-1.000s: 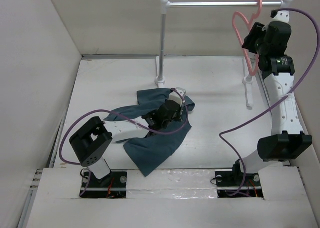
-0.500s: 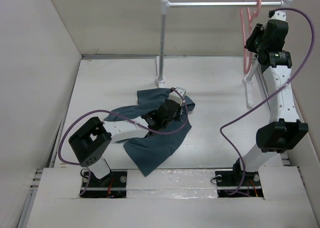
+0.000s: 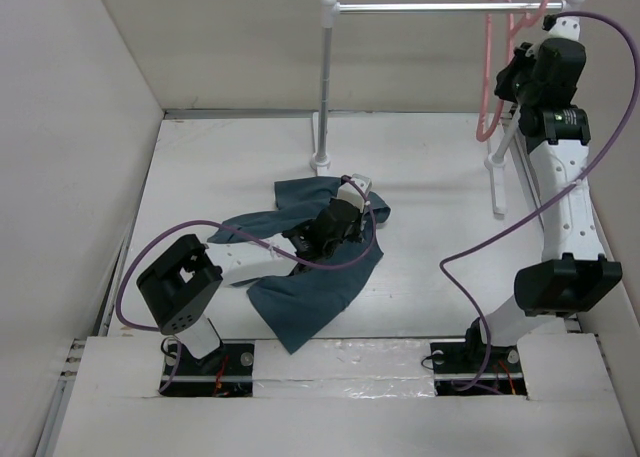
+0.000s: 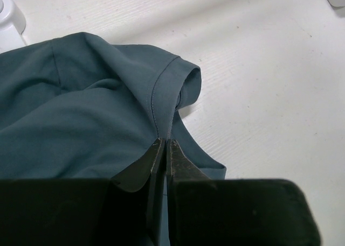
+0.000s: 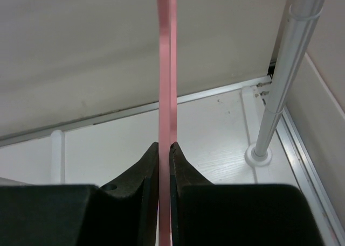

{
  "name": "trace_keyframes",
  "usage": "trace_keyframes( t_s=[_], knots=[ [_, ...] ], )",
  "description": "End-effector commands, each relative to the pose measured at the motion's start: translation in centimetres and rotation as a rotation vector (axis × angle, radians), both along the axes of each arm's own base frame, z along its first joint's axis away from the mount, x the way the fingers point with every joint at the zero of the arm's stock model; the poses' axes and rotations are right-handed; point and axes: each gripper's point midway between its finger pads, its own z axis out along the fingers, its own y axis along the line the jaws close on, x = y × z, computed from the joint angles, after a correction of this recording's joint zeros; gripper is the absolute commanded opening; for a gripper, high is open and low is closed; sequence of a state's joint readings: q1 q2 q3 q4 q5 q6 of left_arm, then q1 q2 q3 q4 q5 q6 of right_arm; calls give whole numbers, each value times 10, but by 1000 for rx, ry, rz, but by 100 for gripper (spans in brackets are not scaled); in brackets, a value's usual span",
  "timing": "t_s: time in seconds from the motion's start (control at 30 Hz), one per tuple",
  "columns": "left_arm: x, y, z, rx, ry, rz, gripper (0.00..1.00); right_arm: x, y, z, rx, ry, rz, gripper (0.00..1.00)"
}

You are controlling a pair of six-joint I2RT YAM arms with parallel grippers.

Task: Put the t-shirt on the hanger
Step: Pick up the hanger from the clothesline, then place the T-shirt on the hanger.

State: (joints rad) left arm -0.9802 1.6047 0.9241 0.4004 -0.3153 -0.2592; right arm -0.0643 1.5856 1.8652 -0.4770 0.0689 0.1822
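The dark teal t-shirt (image 3: 305, 287) lies crumpled on the white table, left of centre. My left gripper (image 3: 352, 203) is shut on the t-shirt, pinching a seam fold by a sleeve (image 4: 161, 103). The pale pink hanger (image 3: 492, 57) is at the right end of the rail, its hook up by the bar. My right gripper (image 3: 508, 75) is raised high and shut on the hanger; in the right wrist view the pink bar (image 5: 165, 68) runs straight up between my closed jaws.
A white-and-silver rail (image 3: 430, 8) on white posts (image 3: 326, 87) stands at the back of the table. Its right post (image 5: 285, 74) is close beside my right gripper. White walls enclose the table on the left, back and right.
My right arm has swung the hanger from a flat-on pose to edge-on. The left gripper and t-shirt have not moved.
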Motion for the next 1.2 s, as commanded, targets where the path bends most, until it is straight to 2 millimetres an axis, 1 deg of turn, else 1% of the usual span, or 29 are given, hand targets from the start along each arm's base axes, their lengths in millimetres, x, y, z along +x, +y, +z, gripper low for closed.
trace_keyframes(
  t_s=[0.0,0.07,0.1,0.13,0.2,0.23,0.3,0.33,0.4,0.43,0.47,0.53,0.57,0.6,0.67,0.7,0.73,0.77,0.8,0.83,0.87,0.9,0.93,0.97,1.03,1.07,1.1,1.13,1.17],
  knots=[
    [2,1,29,-62,-53,5,0,-21,7,78,-37,-235,28,0],
    [1,0,28,-63,-52,2,0,-25,8,85,-39,-271,32,0],
    [1,-1,28,-62,-51,1,0,-26,8,78,-37,-263,33,0],
    [1,-1,28,-63,-50,1,0,-33,10,84,-38,-285,39,0],
    [2,-1,28,-64,-51,1,0,-36,12,83,-36,-299,48,0],
    [1,-1,28,-63,-50,1,0,-36,12,72,-30,-278,48,0],
    [2,0,28,-65,-51,5,0,-42,15,69,-14,-285,60,0],
    [1,0,29,-68,-52,3,0,-41,16,52,-5,-250,61,0],
    [1,0,30,-70,-52,2,0,-49,18,46,16,-246,64,0],
    [1,0,30,-73,-54,2,0,-52,23,40,30,-241,76,0],
    [0,-1,31,-79,-53,-4,0,-58,29,27,41,-232,104,0],
    [-1,-2,32,-87,-52,-9,0,-66,47,15,56,-225,146,0],
    [-1,-2,31,-84,-51,-9,0,-71,52,13,59,-236,154,0],
    [0,-3,32,-88,-53,-9,0,-80,58,4,67,-227,167,0],
    [0,-2,33,-90,-56,-6,0,-93,75,0,81,-235,212,0],
    [0,-2,33,-89,-57,-3,0,-97,82,-16,91,-208,232,0],
    [1,-1,34,-89,-59,-1,0,-113,94,-10,102,-229,272,0],
    [3,1,34,-84,-67,14,0,-121,104,-16,114,-222,309,0],
    [5,1,36,-82,-75,22,0,-127,112,-38,134,-184,333,0],
    [10,5,36,-80,-78,38,0,-143,118,-38,150,-196,360,0],
    [18,10,35,-85,-70,49,0,-155,137,-46,167,-182,431,0],
    [24,12,37,-98,-65,56,0,-165,143,-58,171,-157,456,0],
    [29,15,37,-111,-56,64,0,-173,147,-77,175,-111,463,0],
    [40,24,34,-135,-35,83,0,-193,153,-87,176,-75,486,0],
    [53,33,33,-161,-19,107,0,-212,155,-102,179,-23,497,0],
    [58,36,30,-166,-8,115,0,-230,153,-113,182,10,506,0],
    [69,43,35,-187,-6,132,0,-242,158,-117,210,27,531,0],
    [74,45,37,-193,-5,138,0,-251,161,-120,231,34,550,0],
    [78,47,41,-202,-9,143,0,-263,164,-135,239,91,571,0]
  ],
)
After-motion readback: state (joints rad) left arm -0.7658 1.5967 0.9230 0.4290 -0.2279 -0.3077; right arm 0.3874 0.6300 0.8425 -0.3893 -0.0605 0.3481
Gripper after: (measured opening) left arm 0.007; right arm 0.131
